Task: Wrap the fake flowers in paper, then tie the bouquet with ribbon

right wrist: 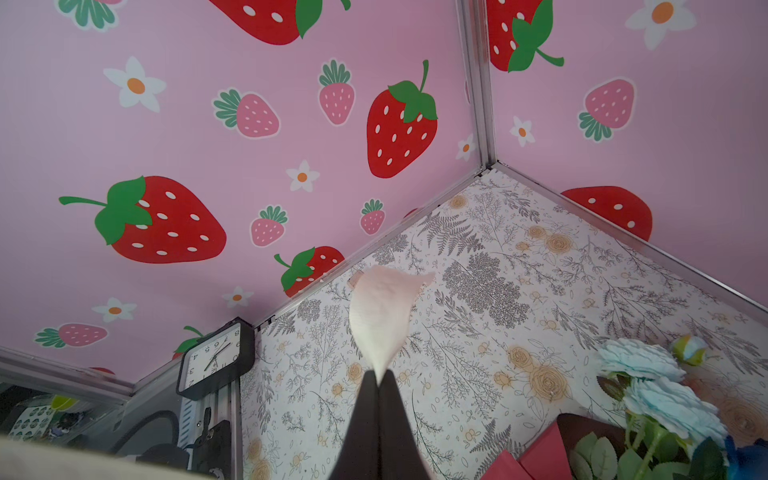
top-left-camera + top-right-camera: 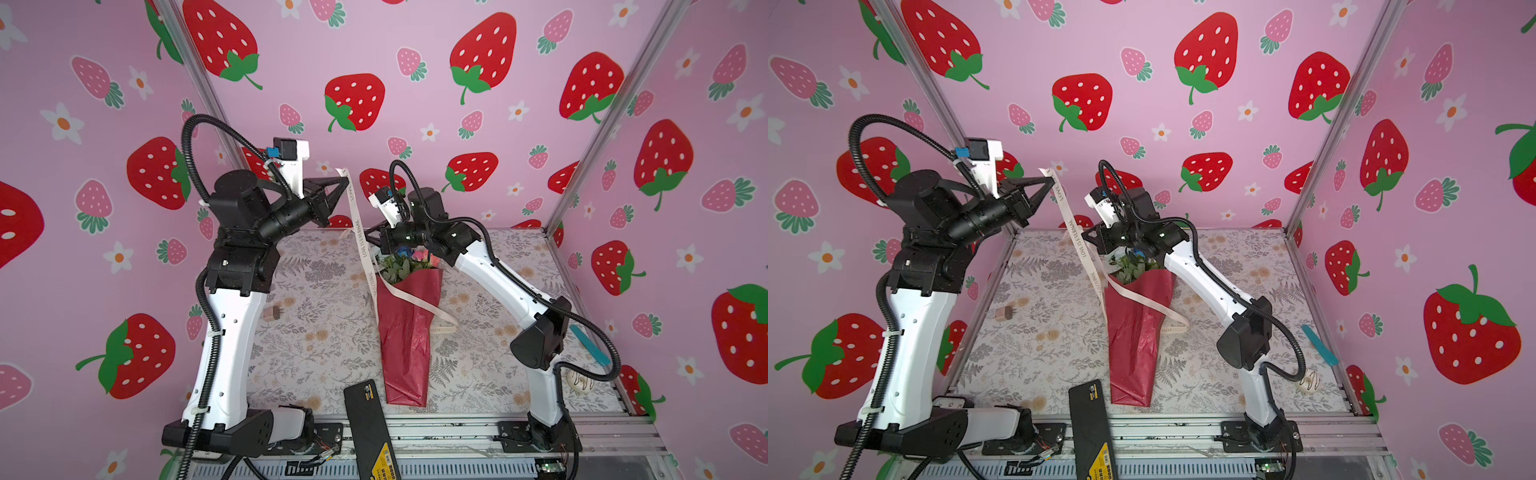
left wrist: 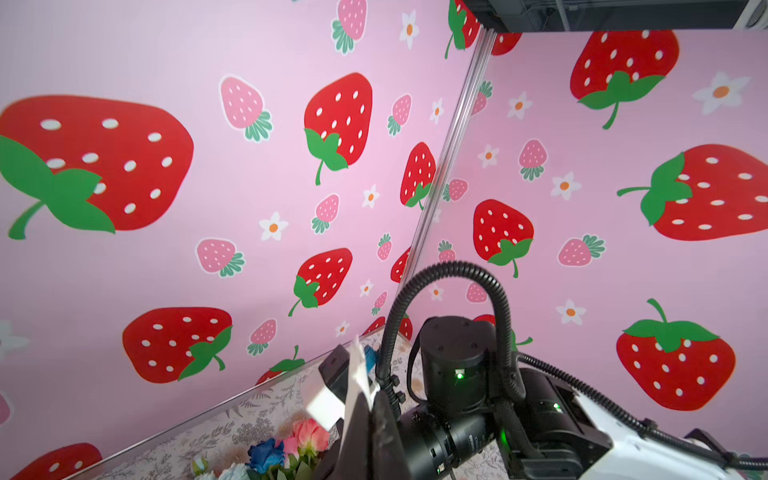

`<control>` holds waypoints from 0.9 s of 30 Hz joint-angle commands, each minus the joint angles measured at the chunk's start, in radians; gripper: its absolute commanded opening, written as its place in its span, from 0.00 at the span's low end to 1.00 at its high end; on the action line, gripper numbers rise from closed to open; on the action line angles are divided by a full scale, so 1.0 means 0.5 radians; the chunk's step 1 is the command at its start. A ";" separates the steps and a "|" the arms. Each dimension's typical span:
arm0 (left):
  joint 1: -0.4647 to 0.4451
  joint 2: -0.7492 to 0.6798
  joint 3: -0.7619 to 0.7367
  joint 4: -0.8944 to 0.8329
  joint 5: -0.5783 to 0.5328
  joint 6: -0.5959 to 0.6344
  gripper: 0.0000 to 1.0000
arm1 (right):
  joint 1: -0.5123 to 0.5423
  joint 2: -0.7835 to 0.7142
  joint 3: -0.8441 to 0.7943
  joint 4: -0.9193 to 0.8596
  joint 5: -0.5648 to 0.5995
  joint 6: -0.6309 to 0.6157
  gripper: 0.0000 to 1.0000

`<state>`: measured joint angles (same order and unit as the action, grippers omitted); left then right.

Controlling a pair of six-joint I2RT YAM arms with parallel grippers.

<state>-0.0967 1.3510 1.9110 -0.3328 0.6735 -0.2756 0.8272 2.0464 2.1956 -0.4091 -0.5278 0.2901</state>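
**item: bouquet of fake flowers** (image 2: 405, 332). it lies flat near the middle of the floral-print table (image 2: 316, 353). the dark red wrapping tapers toward the robot bases. the blooms and leaves point to the back wall, partly under the right arm. judged not yet tied.

**item: cream lettered ribbon** (image 2: 358, 232). one strand climbs from the left edge of the wrapping up to the raised left tool. another strand crosses the front of the wrapping on a slant and folds on the table just beside its right edge. it appears to pass beneath the bouquet between the two strands, but the underside is hidden.

**item: left gripper** (image 2: 344, 180). it is clenched on the ribbon close to its upper end and held high above the table. judged purpose: to keep that strand drawn out and clear of the blooms.

**item: right gripper** (image 1: 380, 376). it sits low, just beside the blooms, with its fingers pinched on the ribbon and a short tail poking past the tips. judged purpose: to hold the other part of the ribbon near the bouquet's neck, ready for crossing the strands.

**note:** the strand across the wrapping hangs slack, and on glossy tapered paper it may slide toward the narrow end when pulled.
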 commanded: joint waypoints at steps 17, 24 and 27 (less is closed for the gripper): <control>0.025 -0.060 -0.217 0.032 0.116 -0.049 0.00 | 0.125 0.127 -0.111 0.139 -0.364 -0.013 0.00; -0.004 -0.106 -0.413 0.024 0.297 -0.034 0.00 | 0.228 0.333 -0.039 -0.034 -0.498 -0.073 0.00; -0.036 -0.121 -0.497 0.015 0.327 0.010 0.00 | 0.237 0.407 -0.035 -0.149 -0.565 -0.082 0.00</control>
<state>-0.1013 1.3052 1.6913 -0.3328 0.7795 -0.3054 0.9386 2.2307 2.1418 -0.4038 -0.7422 0.2852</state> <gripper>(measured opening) 0.042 0.041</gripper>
